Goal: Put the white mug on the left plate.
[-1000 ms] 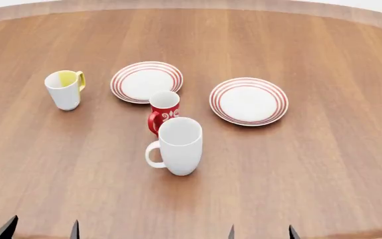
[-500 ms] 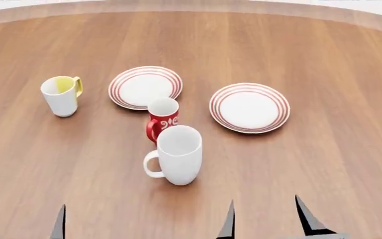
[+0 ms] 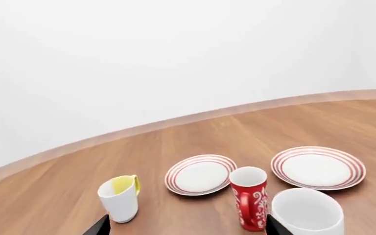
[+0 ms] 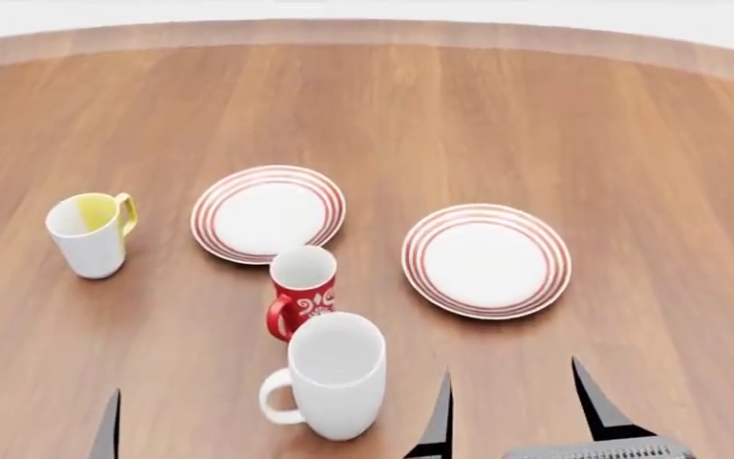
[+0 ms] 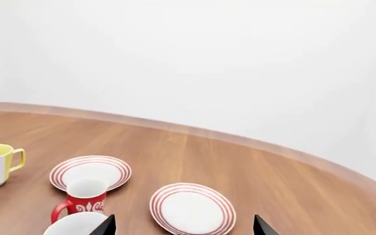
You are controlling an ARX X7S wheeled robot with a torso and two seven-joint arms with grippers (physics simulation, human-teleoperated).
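Note:
The white mug (image 4: pixel 335 376) stands upright near the front of the wooden table, its handle pointing left; it also shows in the left wrist view (image 3: pixel 307 214) and the right wrist view (image 5: pixel 77 224). The left plate (image 4: pixel 268 213) lies behind it, also seen in the left wrist view (image 3: pixel 200 175) and the right wrist view (image 5: pixel 90 172). My left gripper (image 4: pixel 38 411) is open and empty, left of the mug. My right gripper (image 4: pixel 514 406) is open and empty, right of the mug. Only the fingertips and a little of the right gripper's body show.
A small red patterned mug (image 4: pixel 301 291) stands right behind the white mug, between it and the left plate. A white mug with yellow inside (image 4: pixel 87 234) stands at the left. The right plate (image 4: pixel 485 259) lies at the right. The table's far edge (image 4: pixel 367 33) curves behind.
The head view has shifted: everything on the table sits lower in the frame and nearer. Both pairs of fingertips reach further in, the right most. No object has moved.

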